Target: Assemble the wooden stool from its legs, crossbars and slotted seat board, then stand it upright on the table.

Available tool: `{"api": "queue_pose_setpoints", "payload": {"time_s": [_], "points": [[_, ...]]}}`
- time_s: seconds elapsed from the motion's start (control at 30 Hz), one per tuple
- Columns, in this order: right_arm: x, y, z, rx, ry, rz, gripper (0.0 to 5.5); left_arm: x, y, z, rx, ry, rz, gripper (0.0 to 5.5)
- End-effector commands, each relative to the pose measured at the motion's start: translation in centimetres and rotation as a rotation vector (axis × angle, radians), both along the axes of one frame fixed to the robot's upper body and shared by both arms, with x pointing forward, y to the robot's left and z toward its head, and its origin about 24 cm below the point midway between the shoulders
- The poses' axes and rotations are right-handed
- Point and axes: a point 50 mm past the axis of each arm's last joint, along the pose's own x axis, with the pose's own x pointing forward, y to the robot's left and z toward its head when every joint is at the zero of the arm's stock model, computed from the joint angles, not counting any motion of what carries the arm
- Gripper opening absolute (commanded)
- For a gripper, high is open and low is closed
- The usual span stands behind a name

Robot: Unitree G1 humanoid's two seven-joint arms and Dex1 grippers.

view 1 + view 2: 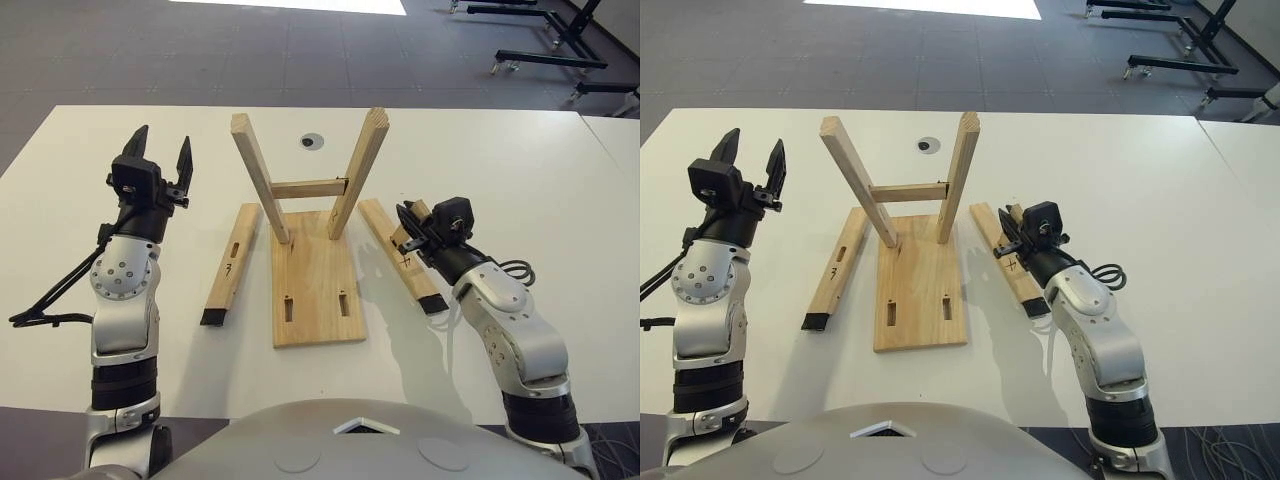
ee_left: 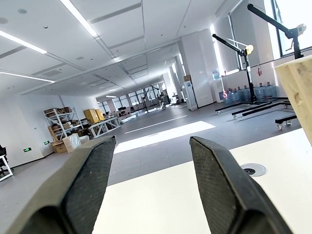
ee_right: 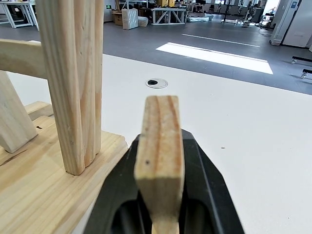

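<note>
The slotted seat board (image 1: 315,285) lies flat mid-table. Two legs (image 1: 358,170) stand tilted in its far slots, joined by a crossbar (image 1: 308,187). One loose leg (image 1: 230,265) lies left of the board, and another (image 1: 425,285) lies right of it. My right gripper (image 1: 412,232) hovers over that right leg, shut on a short wooden bar (image 3: 158,146) that stands on edge between its fingers (image 3: 204,190). My left gripper (image 1: 158,160) is raised at the left of the table, pointing up and away, open with nothing between its fingers (image 2: 219,185).
A round cable port (image 1: 313,141) sits in the white table (image 1: 520,170) behind the standing legs. Black wheeled frames (image 1: 545,55) stand on the floor beyond the table's far right. A black cable (image 1: 45,300) hangs from my left arm.
</note>
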Motion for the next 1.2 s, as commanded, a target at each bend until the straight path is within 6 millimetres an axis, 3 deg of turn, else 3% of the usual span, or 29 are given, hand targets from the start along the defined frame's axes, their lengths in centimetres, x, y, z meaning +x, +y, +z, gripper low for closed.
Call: {"api": "queue_pose_setpoints", "payload": {"time_s": [0.03,0.07,0.2,0.27,0.37,0.5,0.83,1.2], "points": [[-1.3,-0.5,-2.7,0.013,0.160,-0.060,0.39,0.4,0.1,0.3,0.019,-0.005,-0.012,2.77],[-1.4,-0.5,-2.7,0.027,0.153,-0.070,0.39,0.4,0.1,0.3,0.019,-0.005,-0.013,2.77],[-1.4,-0.5,-2.6,0.085,0.107,-0.092,1.26,0.4,0.0,0.3,0.020,-0.007,-0.014,2.77],[1.9,-2.1,-1.1,0.098,0.063,-0.090,1.60,0.5,0.1,0.4,0.020,-0.008,-0.014,2.77],[4.9,-5.5,-2.1,0.142,0.029,-0.127,2.09,0.5,0.2,0.4,0.022,-0.009,-0.011,2.77],[5.4,-4.4,2.0,0.245,-0.117,-0.066,2.86,0.6,0.2,0.4,0.022,-0.009,-0.011,2.77],[6.0,-4.0,4.6,0.265,-0.200,-0.065,4.69,0.6,0.3,0.4,0.021,-0.012,-0.006,2.77],[7.5,-3.6,8.5,0.314,-0.334,-0.023,4.75,0.7,0.5,0.3,0.021,-0.014,-0.001,2.77]]}}
